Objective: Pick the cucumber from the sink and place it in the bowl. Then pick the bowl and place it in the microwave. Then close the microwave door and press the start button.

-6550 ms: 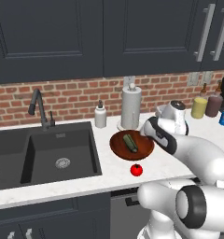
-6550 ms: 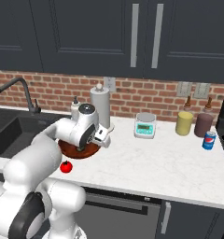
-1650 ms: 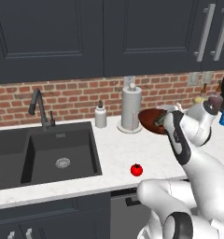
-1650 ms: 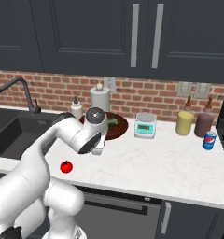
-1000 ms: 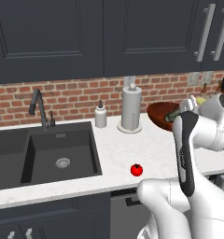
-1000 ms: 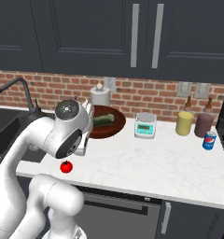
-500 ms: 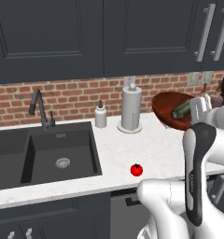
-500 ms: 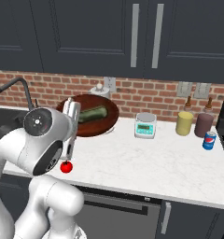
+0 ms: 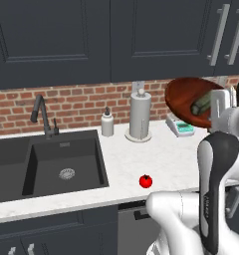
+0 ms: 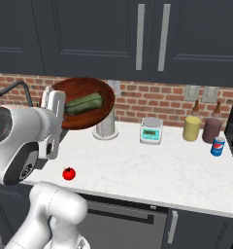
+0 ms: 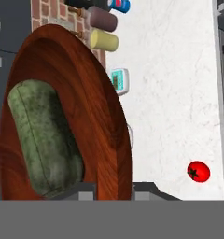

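White arm bent up high w/ elbow raised above the counter, wrist rolled so the hand sits sideways, gripper [image 11: 115, 186] clamped on the rim of the bowl [image 11: 104, 121], one finger each side of the wall, bowl held aloft & tilted.

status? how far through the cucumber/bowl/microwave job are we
Done: the cucumber lies in the bowl. In hand: the gripper is clamped on the bowl's rim, holding it tilted, high above the counter. Left: set the bowl in the microwave, close its door, press start.
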### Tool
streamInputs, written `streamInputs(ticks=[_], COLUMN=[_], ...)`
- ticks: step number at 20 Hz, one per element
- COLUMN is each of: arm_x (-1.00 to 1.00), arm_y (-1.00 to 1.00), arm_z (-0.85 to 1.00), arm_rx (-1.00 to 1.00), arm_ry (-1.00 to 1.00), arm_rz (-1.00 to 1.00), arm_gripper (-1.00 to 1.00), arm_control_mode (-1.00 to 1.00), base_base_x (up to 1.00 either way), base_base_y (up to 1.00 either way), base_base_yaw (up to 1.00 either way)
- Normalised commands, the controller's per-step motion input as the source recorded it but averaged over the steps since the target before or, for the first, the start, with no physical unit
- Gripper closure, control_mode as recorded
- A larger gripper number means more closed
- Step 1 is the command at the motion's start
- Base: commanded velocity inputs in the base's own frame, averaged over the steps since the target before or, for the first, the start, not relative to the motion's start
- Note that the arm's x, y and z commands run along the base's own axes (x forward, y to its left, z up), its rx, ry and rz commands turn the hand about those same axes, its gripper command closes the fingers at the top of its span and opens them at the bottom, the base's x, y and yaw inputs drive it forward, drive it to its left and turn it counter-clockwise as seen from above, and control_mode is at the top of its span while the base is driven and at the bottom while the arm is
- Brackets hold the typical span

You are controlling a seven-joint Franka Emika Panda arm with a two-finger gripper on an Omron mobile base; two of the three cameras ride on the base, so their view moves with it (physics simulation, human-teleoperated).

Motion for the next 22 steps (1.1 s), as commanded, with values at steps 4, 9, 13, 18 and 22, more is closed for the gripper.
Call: streamInputs(ticks=[4, 9, 13, 18, 22], arm_x=[-0.03, 0.00, 0.00, 0.00, 0.00], arm_y=[0.02, 0.00, 0.00, 0.00, 0.00], arm_z=[0.19, 0.00, 0.00, 0.00, 0.00], arm_rx=[0.00, 0.00, 0.00, 0.00, 0.00], arm_ry=[0.00, 0.00, 0.00, 0.00, 0.00], arm_rz=[-0.01, 0.00, 0.00, 0.00, 0.00], arm_gripper=[1.00, 1.00, 1.00, 1.00, 1.00], arm_control_mode=[1.00, 1.00, 1.00, 1.00, 1.00], base_base_x=[-0.22, -0.89, -0.99, -0.56, -0.03], base_base_y=[0.00, -0.36, -0.78, -0.64, -0.23], base_base_yaw=[-0.02, -0.09, -0.25, -0.56, -0.85])
